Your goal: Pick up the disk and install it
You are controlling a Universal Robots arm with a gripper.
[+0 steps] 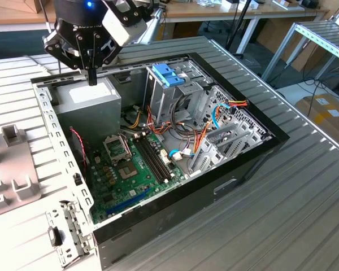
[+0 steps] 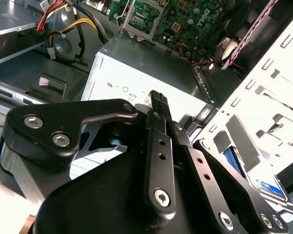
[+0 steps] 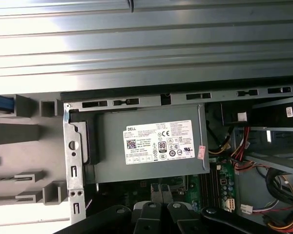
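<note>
Exterior view: one claw (image 1: 92, 79) hangs at eleven o'clock of the one open case (image 1: 175, 217). Its two fingers are drawn narrow, pressed together and holding nothing, with the tips just above the one grey power supply (image 1: 87, 101). One green board (image 1: 130, 169) lies on the case floor at six o'clock from the supply. One metal drive cage (image 1: 181, 99) stands at three o'clock from the supply, capped by one pale blue latch (image 1: 168, 73). Bundles of red, yellow and orange wires (image 1: 198, 132) cross between cage and board. The case rests on a ribbed metal desk (image 1: 305, 214). One grey holder (image 1: 11, 135) sits on the desk at nine o'clock from the case, outside its wall. In the first wrist view one disk (image 3: 0, 103) shows as a blue edge among the holder's blocks. It lies apart from the claw, with the perforated case wall (image 3: 73, 161) between it and the supply.
</note>
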